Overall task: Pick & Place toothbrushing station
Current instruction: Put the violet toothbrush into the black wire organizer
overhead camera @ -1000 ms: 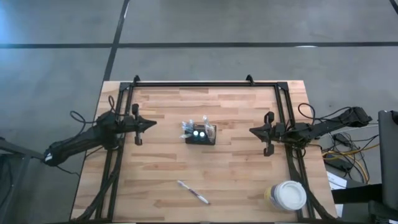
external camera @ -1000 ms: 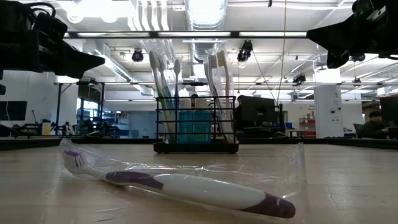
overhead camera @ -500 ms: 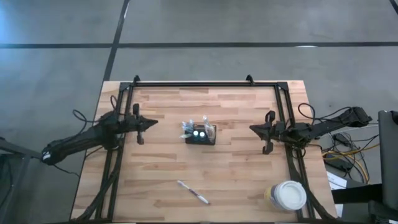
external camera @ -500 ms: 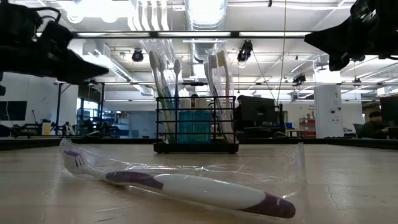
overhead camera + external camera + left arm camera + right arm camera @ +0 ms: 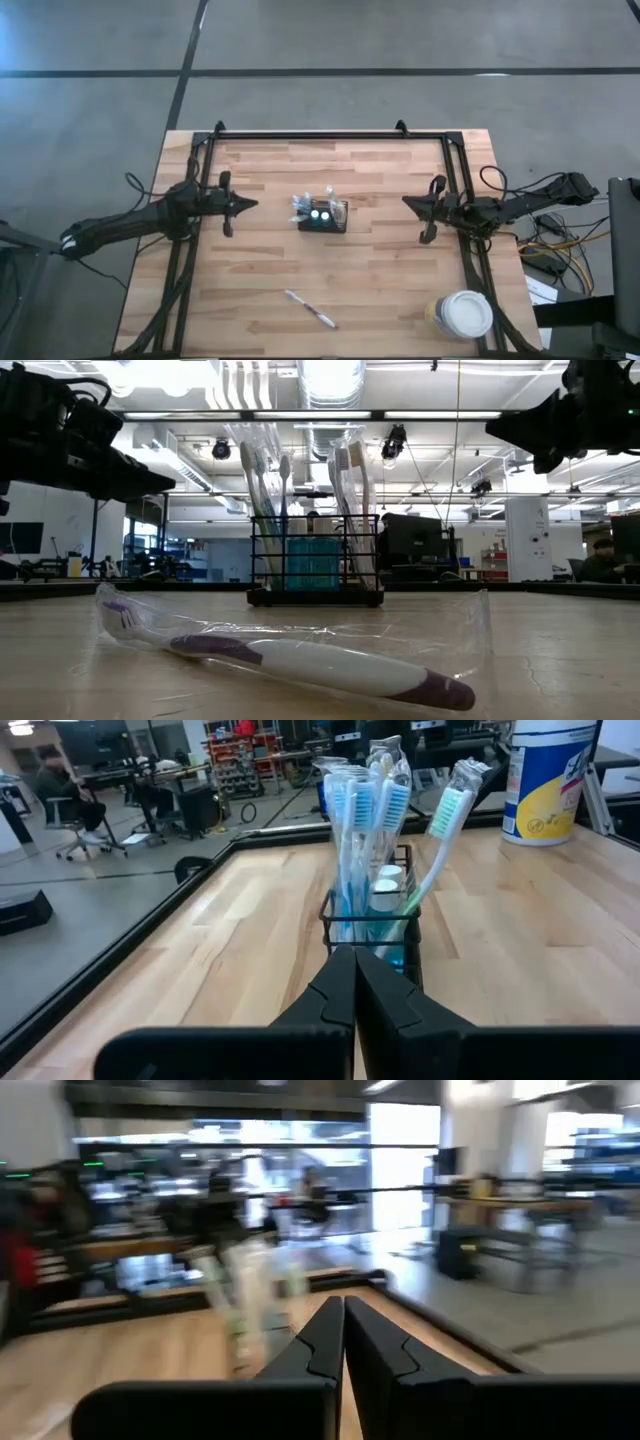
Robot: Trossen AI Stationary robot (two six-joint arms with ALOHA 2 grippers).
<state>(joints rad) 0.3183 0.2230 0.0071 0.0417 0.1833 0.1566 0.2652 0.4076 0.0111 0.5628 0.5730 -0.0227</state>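
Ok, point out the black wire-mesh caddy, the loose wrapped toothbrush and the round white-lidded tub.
black wire-mesh caddy (image 5: pixel 315 565): low view, front mesh wall.
loose wrapped toothbrush with purple and white handle (image 5: pixel 300 660): low view, middle of handle.
round white-lidded tub (image 5: pixel 466 313): high view, centre of lid.

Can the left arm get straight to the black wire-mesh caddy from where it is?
Probably yes. The left gripper, shut, points at the black wire-mesh caddy with only bare wooden table between; it must open first.
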